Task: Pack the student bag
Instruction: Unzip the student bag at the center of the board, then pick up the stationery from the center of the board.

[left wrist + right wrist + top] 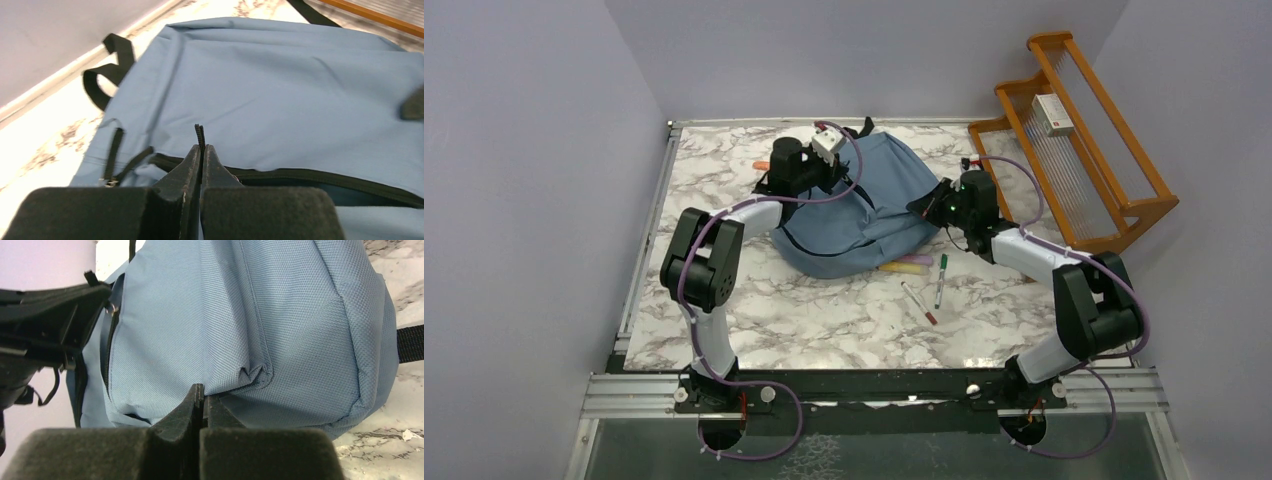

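Clenched, my left pincer (pixel 201 150) grips a thin black ribbed zipper pull (pixel 200 132) that stands up between its tips, just above the dark zipper line (pixel 310 176) of the large soft slate-blue fabric backpack (pixel 879 195). That backpack lies flat on the white marble-patterned table (pixel 824 320), toward the far middle, between my two arms. Its long axis runs from the near side toward the far wall, leaning a little to the right, and the end with the black webbing loop (pixel 120 46) points at the far wall. My right pincer (pixel 202 392) is clenched too, its tips pressed against the backpack's right side by a seam fold; whether any cloth is caught between them I cannot tell.
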Robot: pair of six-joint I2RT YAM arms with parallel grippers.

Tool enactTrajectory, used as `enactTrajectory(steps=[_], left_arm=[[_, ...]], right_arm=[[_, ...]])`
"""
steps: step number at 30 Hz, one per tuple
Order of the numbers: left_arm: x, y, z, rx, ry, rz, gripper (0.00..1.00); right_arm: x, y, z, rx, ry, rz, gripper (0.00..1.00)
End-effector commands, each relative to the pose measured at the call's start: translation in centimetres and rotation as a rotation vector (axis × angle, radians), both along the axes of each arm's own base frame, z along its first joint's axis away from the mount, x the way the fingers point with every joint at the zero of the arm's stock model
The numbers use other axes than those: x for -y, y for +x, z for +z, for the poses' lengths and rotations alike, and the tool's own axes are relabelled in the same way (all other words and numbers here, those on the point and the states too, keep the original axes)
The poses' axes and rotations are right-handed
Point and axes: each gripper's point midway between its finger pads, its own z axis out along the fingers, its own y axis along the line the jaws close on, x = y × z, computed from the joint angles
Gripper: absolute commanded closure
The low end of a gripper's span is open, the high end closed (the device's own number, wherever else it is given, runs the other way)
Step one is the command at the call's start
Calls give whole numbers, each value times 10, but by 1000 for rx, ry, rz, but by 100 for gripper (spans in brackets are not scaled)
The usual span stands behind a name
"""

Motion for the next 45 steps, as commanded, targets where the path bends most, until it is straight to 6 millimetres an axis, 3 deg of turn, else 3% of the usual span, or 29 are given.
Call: enactTrajectory(steps=[1, 7, 14, 16, 20, 22, 27, 31, 36, 40, 45], left_arm=[[-33, 44, 31, 112, -12, 117, 100], [-60, 79, 27, 124, -10, 171, 100], [-69, 106, 3, 93, -18, 186, 100], [-70, 110, -2, 70, -39, 188, 100], [-62, 101, 9, 53, -84, 126, 99], [-58, 94, 20, 47, -109, 99, 93], [-67, 81, 52, 73, -135, 134, 57], [-99, 80, 69, 37, -208, 268, 48], [-164, 87, 70, -59, -327, 591, 48], [-205, 95, 43, -259, -338, 831, 48], [-223, 101, -3, -482, -296, 953, 44]], right_arm=[[15, -11, -5, -33, -14, 18, 99], [18, -12, -3, -26, -10, 48, 100], [15, -15, 6, 13, -36, 107, 100], [15, -16, 7, 19, -40, 118, 99], [12, -17, 11, 34, -41, 146, 100], [10, -18, 12, 37, -39, 159, 99], [7, -17, 23, 68, -52, 197, 86], [6, -20, 32, 100, -65, 230, 76], [8, -26, 35, 114, -91, 247, 71], [11, -29, 31, 102, -99, 233, 69], [11, -31, 25, 82, -97, 235, 68]])
